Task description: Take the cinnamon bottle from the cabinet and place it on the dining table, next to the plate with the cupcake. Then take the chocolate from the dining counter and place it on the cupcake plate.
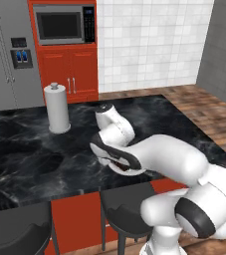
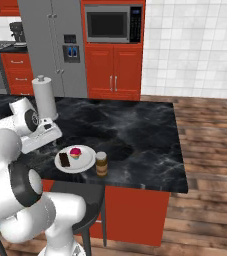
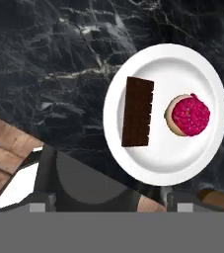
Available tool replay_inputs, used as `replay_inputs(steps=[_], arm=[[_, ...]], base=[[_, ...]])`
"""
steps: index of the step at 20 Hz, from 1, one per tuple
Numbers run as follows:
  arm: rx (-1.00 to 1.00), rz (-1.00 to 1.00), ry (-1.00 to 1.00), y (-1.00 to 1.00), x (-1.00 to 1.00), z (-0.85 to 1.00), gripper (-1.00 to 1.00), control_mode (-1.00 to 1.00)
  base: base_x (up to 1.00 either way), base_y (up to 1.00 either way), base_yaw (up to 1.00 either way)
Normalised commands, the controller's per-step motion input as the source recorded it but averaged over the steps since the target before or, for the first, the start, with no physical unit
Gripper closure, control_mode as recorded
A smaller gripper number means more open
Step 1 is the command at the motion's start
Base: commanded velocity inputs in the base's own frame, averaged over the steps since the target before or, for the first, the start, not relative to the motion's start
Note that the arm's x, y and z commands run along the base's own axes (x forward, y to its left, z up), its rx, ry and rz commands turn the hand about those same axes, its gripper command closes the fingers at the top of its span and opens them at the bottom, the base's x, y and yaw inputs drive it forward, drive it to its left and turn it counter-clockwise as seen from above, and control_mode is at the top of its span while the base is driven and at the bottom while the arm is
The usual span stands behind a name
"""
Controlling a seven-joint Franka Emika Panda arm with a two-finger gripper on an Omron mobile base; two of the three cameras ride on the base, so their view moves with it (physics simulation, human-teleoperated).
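- Chocolate lies flat on the white plate in the hand view, at nine o'clock from the pink-topped cupcake, just beside it but apart. The two dark finger tips rise at the bottom edge, set wide apart with nothing between them. The bar sits close to the plate's nine-o'clock rim; a careless retreat of the hand, dragging low, could nudge it over that rim onto the black marble counter.
- Right base view: the plate rests near the counter's front edge, with the chocolate at nine o'clock of the cupcake and the cinnamon bottle upright just beside the plate at three o'clock. The hand hangs at ten o'clock of the plate, close above it. My judgement is that both placings look done, so the chief risk is the withdrawal: a swing toward three o'clock could tip the bottle or push the plate off the front edge. The paper towel roll stands at twelve o'clock of the hand, near enough for a rising wrist to clip it.
- Left base view: the arm folds low over the counter's front edge, hiding the plate; the stool sits below, where a fallen item would land.
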Motion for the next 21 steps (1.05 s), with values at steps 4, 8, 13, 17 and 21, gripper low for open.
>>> replay_inputs(steps=[4, 8, 13, 17, 21], arm=[[-0.19, 0.06, -0.29, 0.51, -0.99, 0.58, -1.0, -1.0], [-0.28, 0.06, -0.34, 0.52, -1.0, 0.3, -1.0, -1.0], [-0.03, -0.01, -0.06, 0.08, -0.12, 0.01, -1.0, -1.0], [0.0, 0.0, 0.0, 0.0, 0.0, 0.0, -1.0, -1.0], [0.0, 0.0, 0.0, 0.0, 0.0, 0.0, -1.0, -1.0]], base=[[0.0, 0.0, 0.0], [0.0, 0.0, 0.0], [0.0, 0.0, 0.0], [0.0, 0.0, 0.0], [0.0, 0.0, 0.0]])
